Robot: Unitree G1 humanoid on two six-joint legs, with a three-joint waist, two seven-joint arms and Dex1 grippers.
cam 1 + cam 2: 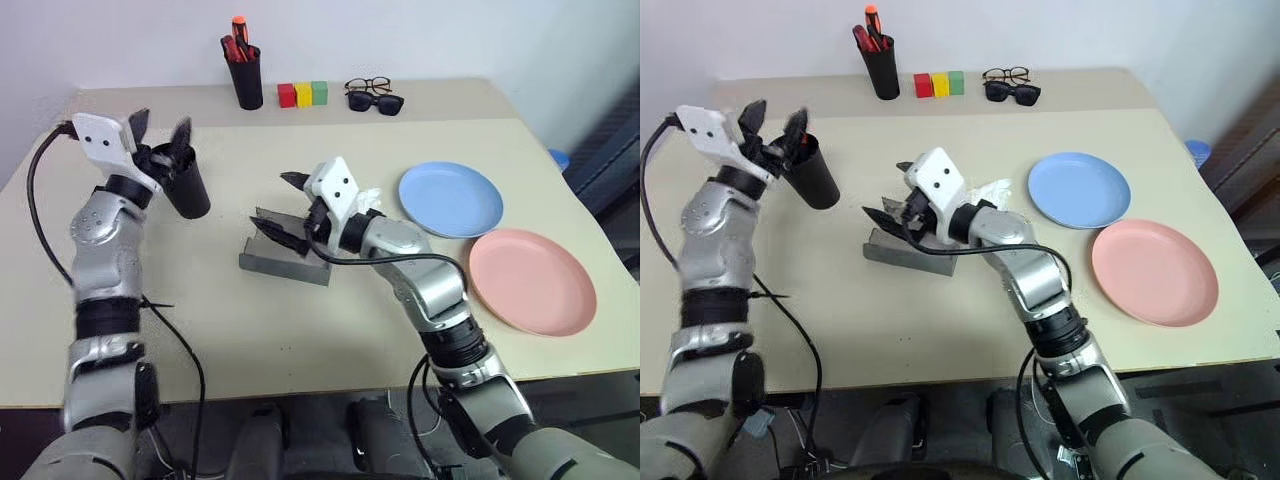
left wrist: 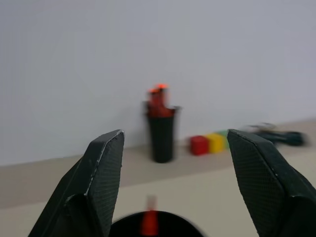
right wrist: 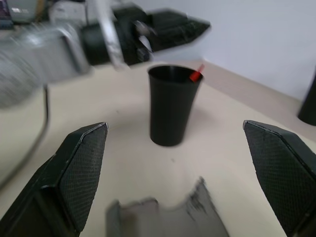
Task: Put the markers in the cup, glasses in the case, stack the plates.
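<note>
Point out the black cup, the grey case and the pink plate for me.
cup (image 3: 170, 111): right wrist view, middle of its side wall.
case (image 1: 285, 268): left eye view, its near grey side.
pink plate (image 1: 530, 280): left eye view, its flat middle.

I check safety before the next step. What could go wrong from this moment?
1. The open left gripper hovers right over the cup, where a red marker sticks up; a careless move might tip the cup.
2. The open right gripper sits just above the grey case and might push it.
3. The blue plate and pink plate lie unstacked; the pink one is near the table edge.
</note>
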